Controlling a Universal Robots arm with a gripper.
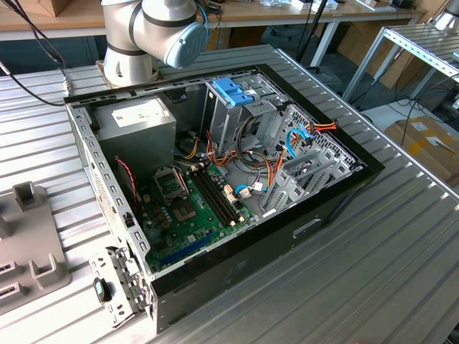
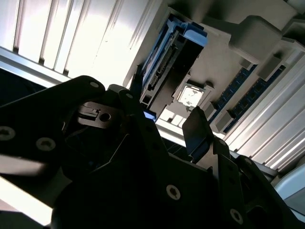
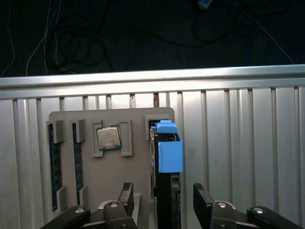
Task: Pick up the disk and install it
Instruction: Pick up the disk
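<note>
- The gripper [image 3: 163,192] is hovering over a grey tray [image 3: 109,176], which is lying on the ribbed metal table [image 3: 238,143].
- Its jaws are standing released, one on each side of the disk [image 3: 169,151] and apart from it, so they are grasping nothing.
- The disk is standing on edge in a slot along one side edge of the tray, with its light-blue carrier tab pointing toward the table's rail.
- In the second wrist view the gripper [image 2: 167,114] is showing as dark linkage, with the disk [image 2: 167,62] sitting upright in the tray [image 2: 224,62] beyond the jaws.
- A CPU [image 3: 108,138] is resting flat in a pocket in the middle of the tray, beside the disk's slot.
- Two memory sticks [image 3: 55,167] are lying in slots along the tray's opposite side edge.
- In the exterior view an open computer case [image 1: 215,165] is lying in the middle of the table [image 1: 373,272], with the motherboard [image 1: 186,208] showing inside.
- A blue bracket [image 1: 233,92] is topping a metal cage in the case.
- The tray [image 1: 29,244] is sitting at the table's edge on the exterior view's left, apart from the case.
- The arm [image 1: 150,29] is standing at the table's far edge behind the case.
</note>
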